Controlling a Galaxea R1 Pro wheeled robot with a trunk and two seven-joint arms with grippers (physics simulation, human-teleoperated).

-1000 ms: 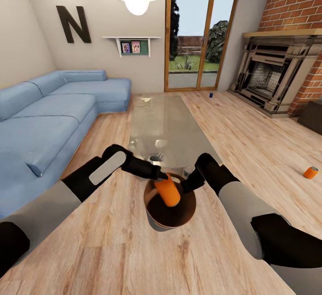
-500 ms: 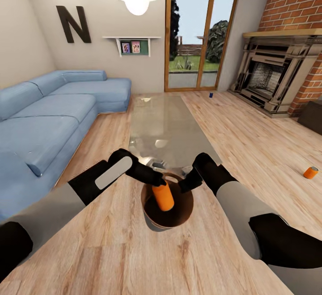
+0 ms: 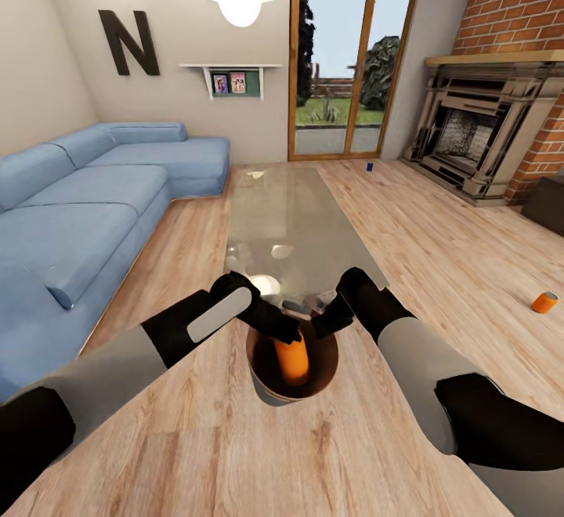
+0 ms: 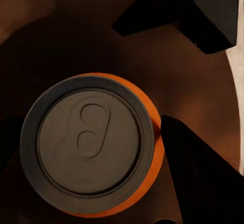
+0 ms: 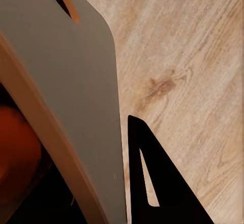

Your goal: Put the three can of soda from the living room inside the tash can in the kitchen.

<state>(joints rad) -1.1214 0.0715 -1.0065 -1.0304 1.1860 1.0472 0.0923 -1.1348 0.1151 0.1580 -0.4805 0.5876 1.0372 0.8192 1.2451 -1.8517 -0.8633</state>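
The bright orange drink can with a silver top (image 3: 291, 360) stood inside the small round tapered bin, grey outside and tan-brown inside (image 3: 327, 372), its long axis near upright and the top end pointing up toward the left jaws (image 3: 283, 330). In the left wrist view the can's lid (image 4: 90, 135) faced the camera, pull-tab visible, with no readable brand or label. The dark fingers (image 4: 203, 173) of the left jaws were closed on either side of it, holding the can. The right jaws (image 3: 323, 321) sat at the bin's rim at about 1 o'clock; the right wrist view showed one finger (image 5: 157, 183) outside the grey wall (image 5: 76, 81), so they appeared clamped on the rim.

A second orange can (image 3: 544, 301) stood upright on the pale wood floor (image 3: 439, 251) at 3 o'clock, and a dark blue can (image 3: 369, 165) stood far off at 12 o'clock near the glass door. A big dark letter N (image 3: 128, 42) was the only writing, on the wall above the blue corner sofa (image 3: 86, 196). The glass tabletop (image 3: 286, 219) lay just beyond the bin.
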